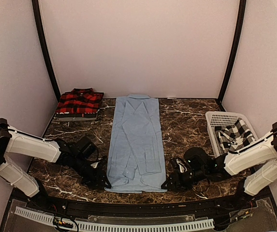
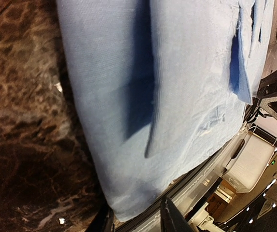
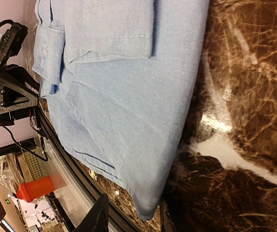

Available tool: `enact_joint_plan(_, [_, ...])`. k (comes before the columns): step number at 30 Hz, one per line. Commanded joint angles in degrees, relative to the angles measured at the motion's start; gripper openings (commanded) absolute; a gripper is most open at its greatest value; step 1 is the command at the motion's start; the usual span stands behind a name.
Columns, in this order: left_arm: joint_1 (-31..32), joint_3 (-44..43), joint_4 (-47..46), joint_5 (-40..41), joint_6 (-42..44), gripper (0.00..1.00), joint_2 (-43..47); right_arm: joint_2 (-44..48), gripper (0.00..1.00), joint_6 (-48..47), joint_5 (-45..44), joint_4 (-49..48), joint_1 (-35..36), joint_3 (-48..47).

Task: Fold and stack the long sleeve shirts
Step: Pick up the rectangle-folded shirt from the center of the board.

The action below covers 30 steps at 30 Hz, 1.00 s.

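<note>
A light blue long sleeve shirt (image 1: 137, 142) lies flat down the middle of the table, collar at the far end and sleeves folded in over the body. My left gripper (image 1: 102, 182) is at its near left corner. In the left wrist view that corner (image 2: 128, 205) sits between the parted fingers of the left gripper (image 2: 136, 220), not pinched. My right gripper (image 1: 169, 183) is at the near right corner (image 3: 150, 205), and the right gripper (image 3: 131, 217) is open around it. A red-and-black plaid shirt (image 1: 79, 103) lies folded at the back left. A black-and-white checked shirt (image 1: 235, 133) lies in the basket.
The white lattice basket (image 1: 215, 118) stands at the right side of the dark marble table (image 1: 186, 125). The table's black front rail (image 1: 138, 203) runs just in front of both grippers. Pale walls close in the back and both sides.
</note>
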<state>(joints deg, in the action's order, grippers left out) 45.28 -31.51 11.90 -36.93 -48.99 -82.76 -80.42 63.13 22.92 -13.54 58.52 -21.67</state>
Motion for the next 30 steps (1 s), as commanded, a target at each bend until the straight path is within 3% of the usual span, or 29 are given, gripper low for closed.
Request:
enact_joint_plan(1, [0.25,-0.80,1.82,3.32,0.32,0.31,-0.80,-0.55,0.33,0.11,-0.19,-1.48,-0.89,1.10])
enact_joint_plan(9, [0.06,-1.95,4.59,9.22,2.04,0.39,0.25,-1.01,0.36,0.05,0.13,-4.59,-3.40,3.63])
enact_joint_plan(19, [-4.55,-0.60,-1.42,10.01,2.07,0.46,2.93,-4.99,0.44,-1.04,1.79,-11.49,-9.69,3.39])
enact_joint_plan(30, [-6.78,-2.34,-5.19,6.52,4.20,0.43,-3.75,-15.39,0.43,1.24,3.95,-21.08,-11.32,1.37])
